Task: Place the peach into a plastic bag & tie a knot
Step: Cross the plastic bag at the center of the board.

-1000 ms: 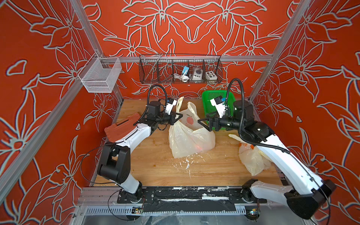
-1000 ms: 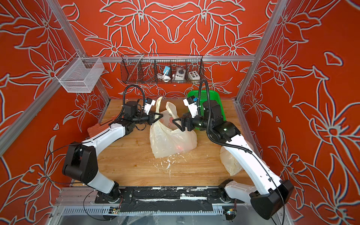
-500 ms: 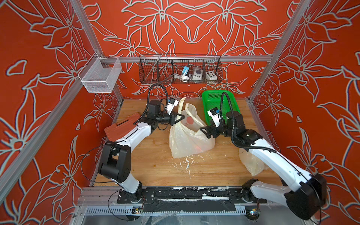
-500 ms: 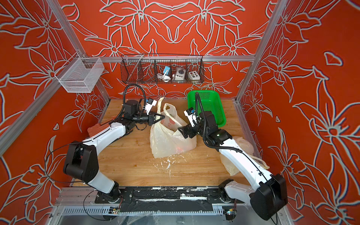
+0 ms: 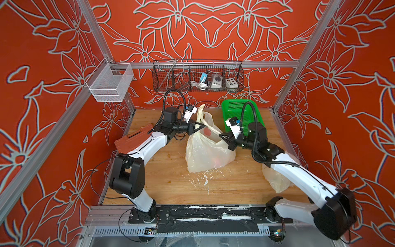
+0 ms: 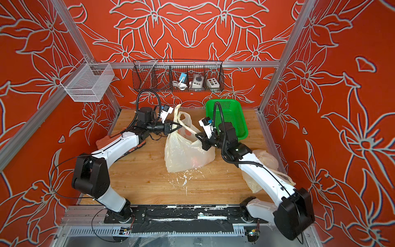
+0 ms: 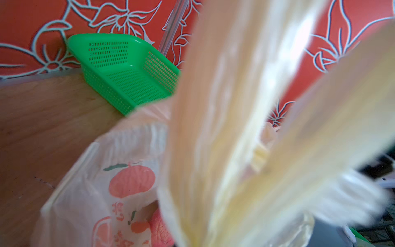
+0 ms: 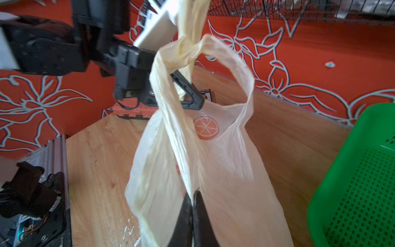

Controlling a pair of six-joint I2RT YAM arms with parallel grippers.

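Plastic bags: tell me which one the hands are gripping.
The upright printed bag in the middle: left hand and right hand pinch its handles. The crumpled bag lies ungripped under the right arm.

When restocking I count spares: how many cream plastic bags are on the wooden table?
2. One printed cream plastic bag stands centrally; a crumpled cream plastic bag lies partly under the right arm. Others may be hidden.

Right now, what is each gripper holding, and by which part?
Both hold the plastic bag by its handles: the left gripper is shut on one handle loop, the right gripper on the other loop, pulled taut.
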